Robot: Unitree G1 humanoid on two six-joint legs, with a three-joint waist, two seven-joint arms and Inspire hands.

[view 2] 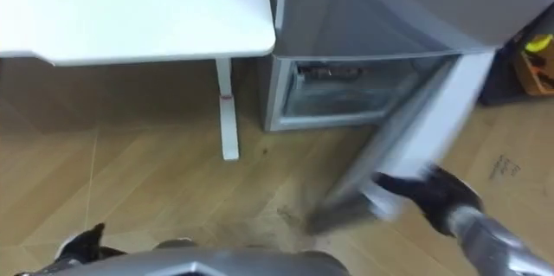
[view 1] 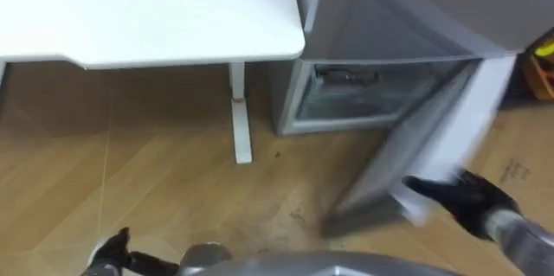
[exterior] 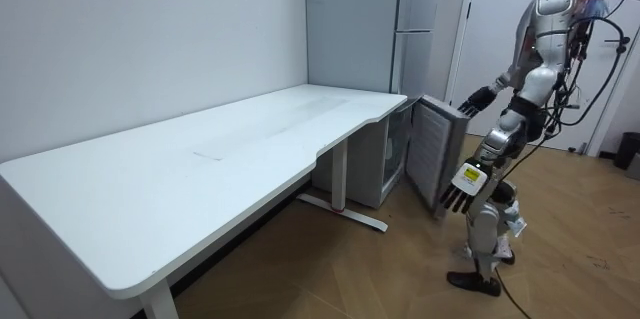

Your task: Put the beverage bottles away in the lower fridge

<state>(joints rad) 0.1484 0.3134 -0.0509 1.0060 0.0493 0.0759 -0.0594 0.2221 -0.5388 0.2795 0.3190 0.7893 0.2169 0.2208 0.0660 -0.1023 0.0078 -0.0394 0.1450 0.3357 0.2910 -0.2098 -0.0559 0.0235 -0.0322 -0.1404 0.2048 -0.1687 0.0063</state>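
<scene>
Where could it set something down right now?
The white desk is bare on top, right up to the fridge. The floor between desk leg and open lower door is free. Tightest: the door's edge, at the right hand.

White desk point(exterior: 150, 189) on wood floor point(exterior: 330, 269) — pale wall point(exterior: 150, 39) behind

Blur hides what lies inside the lower fridge point(view 1: 346, 94); the near edge cuts off the left hand point(view 1: 111, 254).
</scene>
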